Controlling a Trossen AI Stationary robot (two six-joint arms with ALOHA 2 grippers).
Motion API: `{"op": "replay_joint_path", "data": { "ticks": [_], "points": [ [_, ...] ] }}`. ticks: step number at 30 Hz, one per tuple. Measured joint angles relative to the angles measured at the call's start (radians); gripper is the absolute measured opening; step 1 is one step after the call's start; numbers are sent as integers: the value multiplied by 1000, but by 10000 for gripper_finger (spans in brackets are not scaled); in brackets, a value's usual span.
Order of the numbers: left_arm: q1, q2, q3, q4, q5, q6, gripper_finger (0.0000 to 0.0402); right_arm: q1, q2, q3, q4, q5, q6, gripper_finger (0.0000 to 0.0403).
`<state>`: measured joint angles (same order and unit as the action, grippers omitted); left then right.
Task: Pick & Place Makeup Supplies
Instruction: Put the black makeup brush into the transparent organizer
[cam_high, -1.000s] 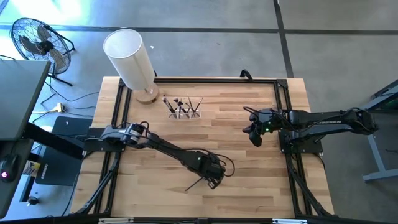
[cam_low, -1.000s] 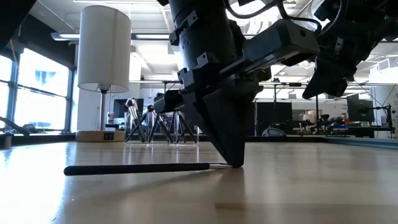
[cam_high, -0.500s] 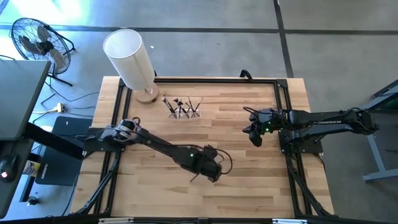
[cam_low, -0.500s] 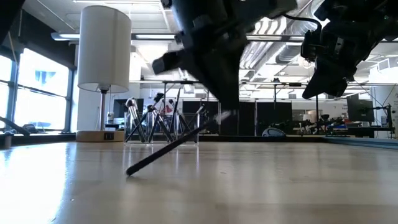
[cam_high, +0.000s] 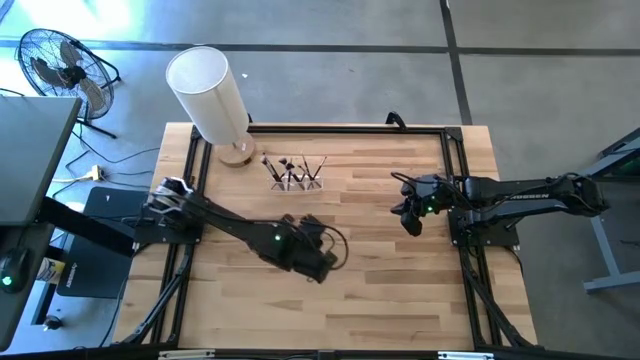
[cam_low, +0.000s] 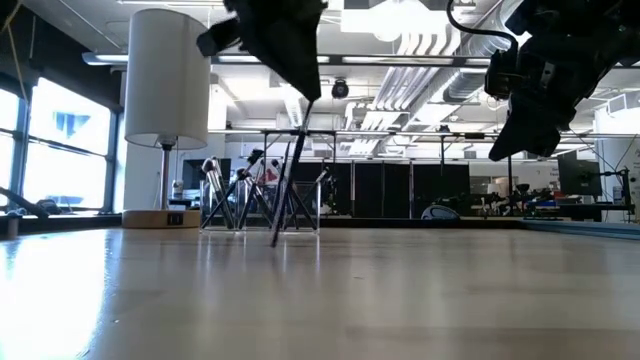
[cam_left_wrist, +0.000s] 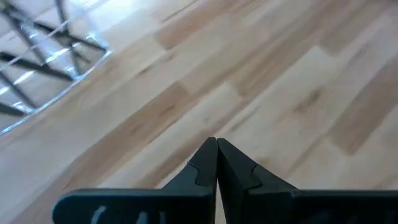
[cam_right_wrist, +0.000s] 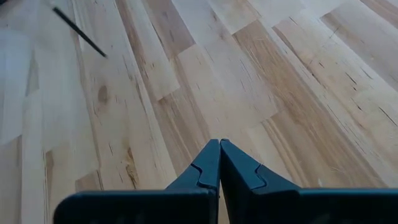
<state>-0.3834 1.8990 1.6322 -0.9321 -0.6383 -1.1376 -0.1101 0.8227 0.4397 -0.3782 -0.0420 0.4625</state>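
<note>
The wooden surface (cam_high: 400, 290) lies mostly bare, framed by dark rails. The left hand (cam_low: 300, 85) hangs above its middle, fingers pressed together on one brush (cam_low: 288, 180) that dangles steeply, tip low. The brush looks light, stiff and slippery, best pinched near mid-handle. The holder (cam_high: 295, 175) with other brushes stands near the back edge beside the lamp (cam_high: 210, 95); open room lies between. The right hand (cam_high: 408, 218) waits aside, pressed together.
</note>
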Motion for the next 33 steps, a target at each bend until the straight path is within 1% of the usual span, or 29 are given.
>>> {"op": "replay_joint_path", "data": {
  "ticks": [2, 3, 8, 11, 14, 16, 19, 21, 25, 27, 30, 33],
  "points": [
    [4, -57, -99, 60, -5, -2, 0, 0, 0, 0, 0, -1, 0, 3],
    [6, -85, -148, 122, -12, -4, 0, 0, 0, 0, 0, -1, 0, 2],
    [18, -239, -374, 339, -97, -3, 0, 0, 0, 0, -3, -15, 0, 4],
    [27, -323, -475, 426, -164, -2, 0, 0, 0, 0, -5, -31, 0, 3],
    [45, -402, -562, 446, -185, 6, 0, 0, 0, 0, -2, -40, 0, 1],
    [70, -452, -603, 476, -188, 15, 0, 0, 0, 0, 1, -40, 0, 3],
    [114, -512, -652, 469, -183, 52, 0, 0, 0, 0, 8, -28, 0, 3],
    [150, -547, -668, 469, -167, 98, 0, 0, 0, 0, 19, -17, 0, 2],
    [242, -594, -681, 479, -84, 225, 0, 0, 0, 0, 58, 3, 0, 3],
    [298, -598, -676, 533, -23, 295, 0, 0, 0, 0, 72, 22, 0, 4],
    [365, -607, -679, 571, 82, 401, 0, 0, 0, 0, 99, 50, 6, 2],
    [420, -607, -677, 564, 170, 436, 0, 0, 0, 0, 115, 94, 9, 1]
  ]
}}
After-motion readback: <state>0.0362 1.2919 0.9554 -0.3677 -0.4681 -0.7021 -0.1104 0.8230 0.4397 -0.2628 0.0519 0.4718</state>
